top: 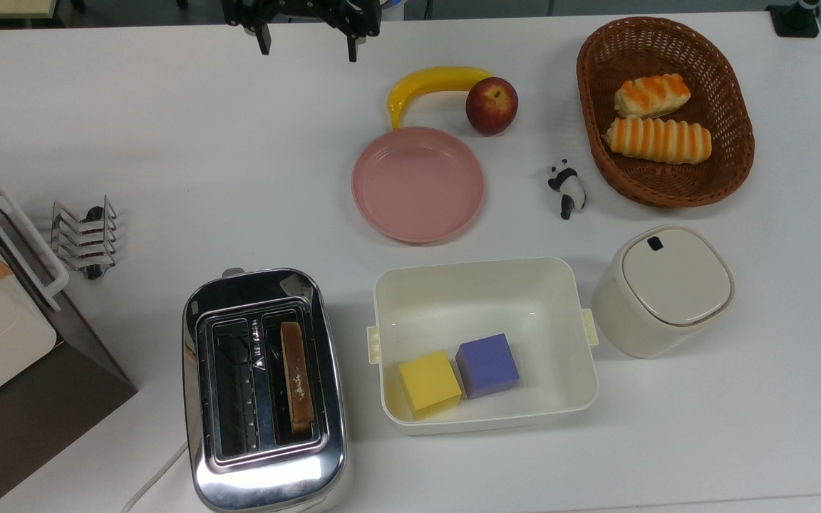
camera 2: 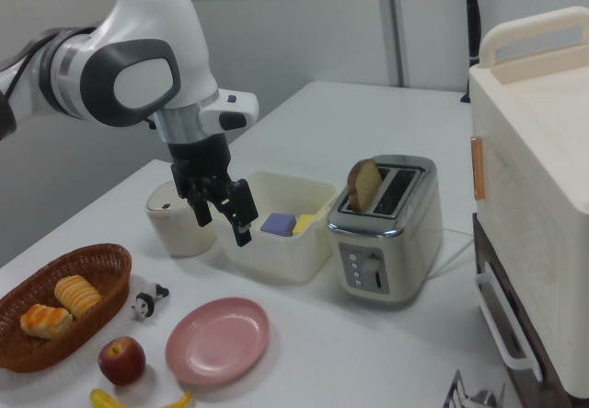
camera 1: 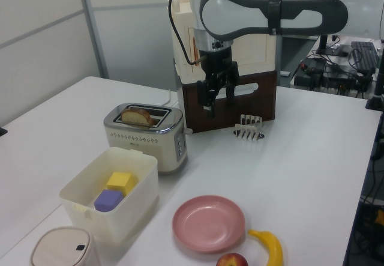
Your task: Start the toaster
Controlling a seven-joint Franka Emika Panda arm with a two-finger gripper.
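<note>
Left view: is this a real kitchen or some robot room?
Probably a robot lab set up like a breakfast table. The toaster with bread and the pink plate sit on a plain white table, but a robot arm hangs above it, and a desk with cables and a keyboard stands behind.

White table (top: 168, 142), pale panelled walls (camera 1: 42, 32), perhaps a cluttered desk (camera 1: 336, 74) behind

Top view overhead; left, right views from opposite sides, toaster (top: 264, 388) shared.
</note>
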